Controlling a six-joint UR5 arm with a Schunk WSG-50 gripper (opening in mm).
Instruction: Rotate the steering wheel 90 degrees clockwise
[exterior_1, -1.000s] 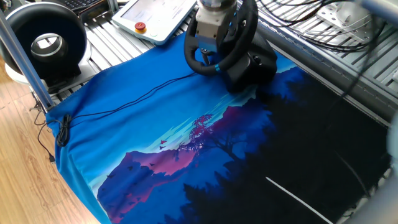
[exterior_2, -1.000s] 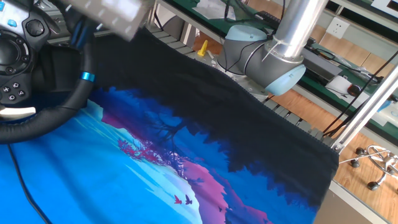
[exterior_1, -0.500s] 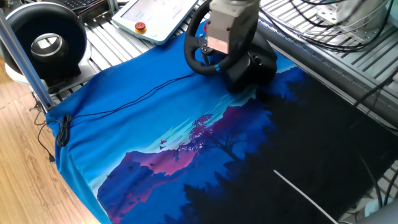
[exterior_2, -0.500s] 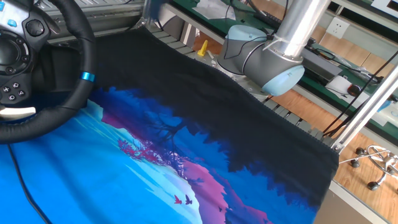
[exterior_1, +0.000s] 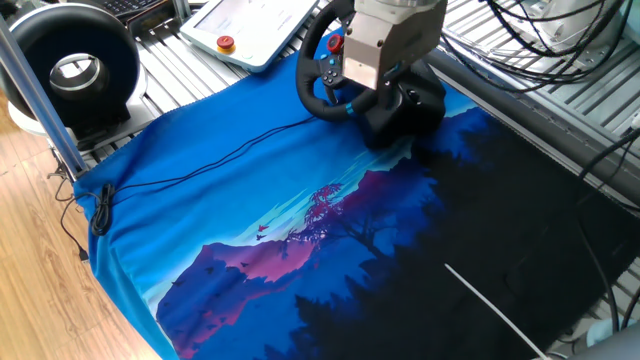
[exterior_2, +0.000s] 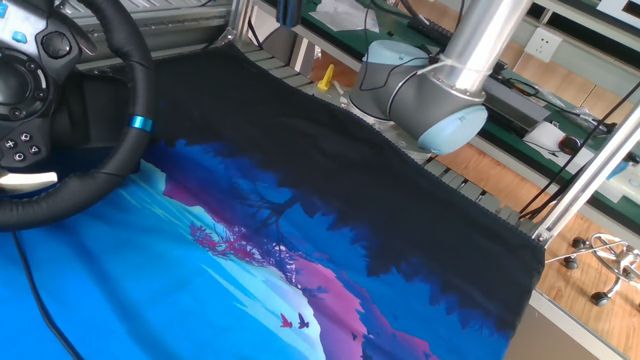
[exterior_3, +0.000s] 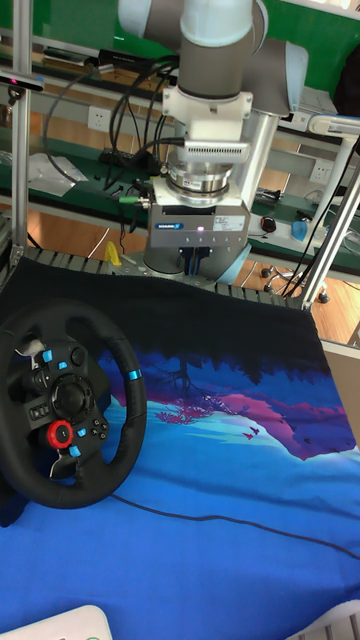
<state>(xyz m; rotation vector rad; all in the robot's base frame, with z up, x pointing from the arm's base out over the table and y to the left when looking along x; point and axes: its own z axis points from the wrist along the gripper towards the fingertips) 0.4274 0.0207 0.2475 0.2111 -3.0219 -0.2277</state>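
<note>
Pincer now clear of one steering wheel

Robotics lab: aluminium frame, cabled workbenches.

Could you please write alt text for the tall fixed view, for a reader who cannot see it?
A black steering wheel, its blue rim stripe at the right, stands at the left on a blue landscape-print cloth. The robot arm's tool hangs above the cloth's far edge, apart from the wheel. A thin black cable runs across the cloth in front.
</note>
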